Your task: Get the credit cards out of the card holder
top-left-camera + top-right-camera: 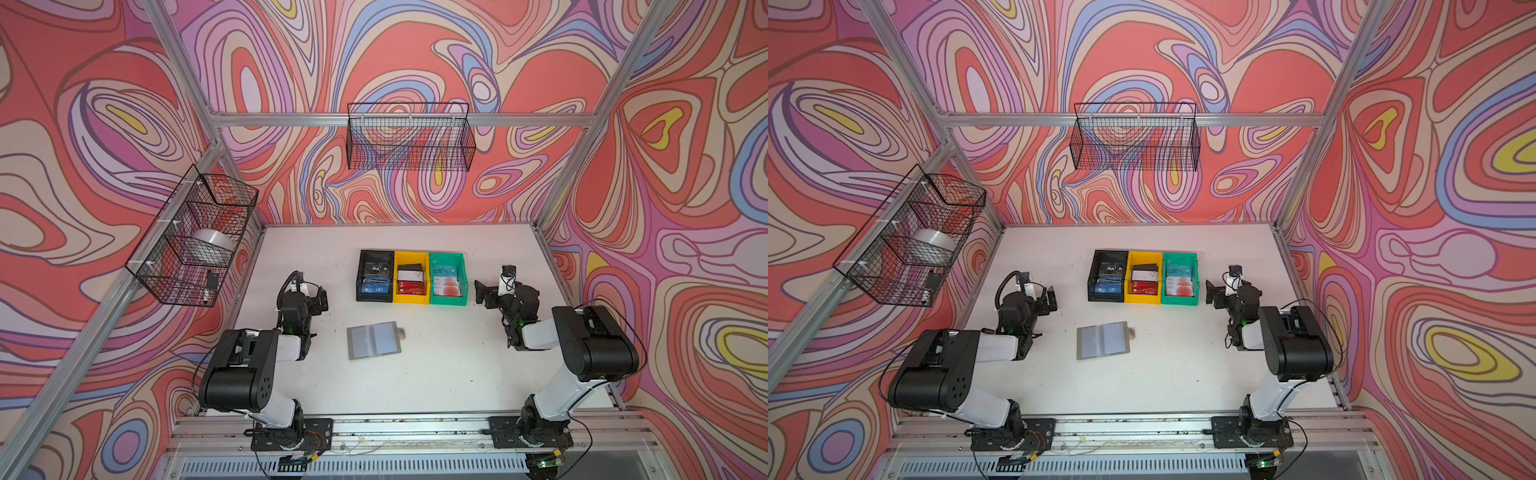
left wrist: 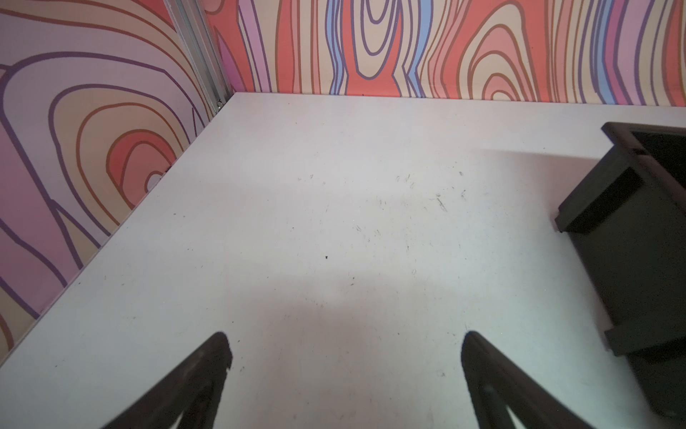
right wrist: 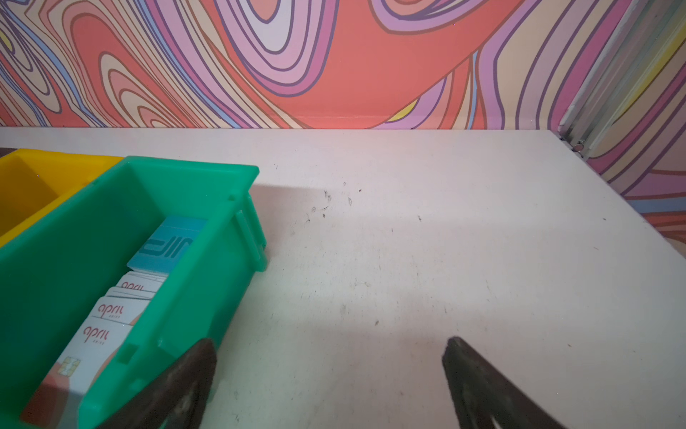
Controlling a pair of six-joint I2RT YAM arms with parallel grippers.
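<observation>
Both arms (image 1: 237, 374): blk joint housings, white links, blk cables (image 1: 1002, 284), green LEDs (image 1: 288, 331), blk base plates (image 1: 291, 432).

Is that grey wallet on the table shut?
No, the card holder lies spread open on the table, its clear sleeve pages facing up.

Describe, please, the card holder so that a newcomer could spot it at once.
On the white table, a black bin, a yellow bin and a green bin stand in a row. In front of them, toward the near edge, lies the card holder, open and flat. It alone is grey, with clear sleeve pages and a tab.
</observation>
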